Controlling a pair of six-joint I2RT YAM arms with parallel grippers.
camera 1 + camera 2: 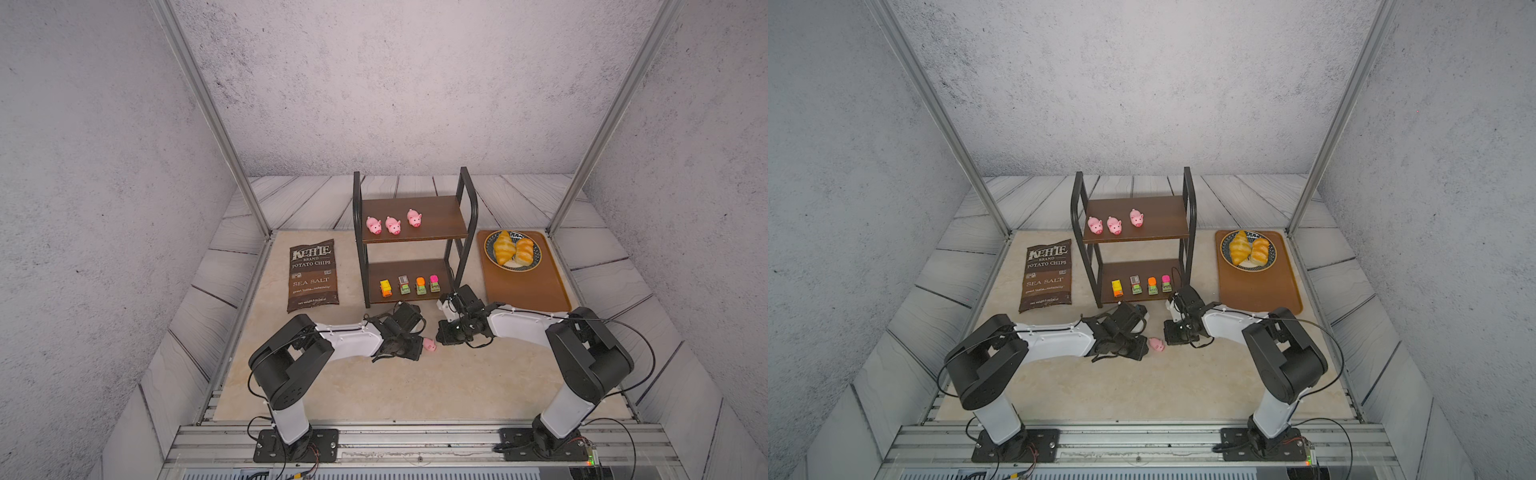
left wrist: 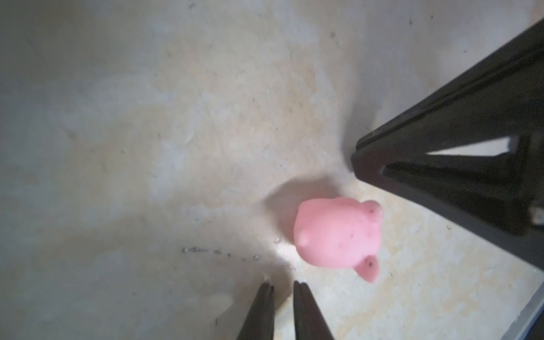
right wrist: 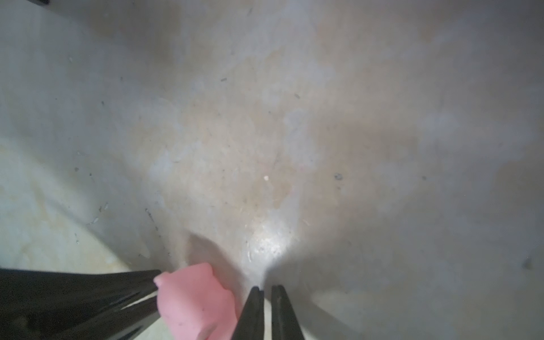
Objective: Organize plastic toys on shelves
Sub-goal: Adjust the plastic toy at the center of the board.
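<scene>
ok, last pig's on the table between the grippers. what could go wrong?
The left gripper and right gripper sit nearly closed beside the pig, not around it: a nudge could roll it away. They crowd each other there, so they might clash. Placing it on the top shelf could knock the three pigs there.

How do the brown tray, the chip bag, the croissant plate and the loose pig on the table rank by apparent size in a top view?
1. brown tray, largest
2. chip bag
3. plate
4. loose pig, clearly smallest, though it lies nearest the camera
</scene>
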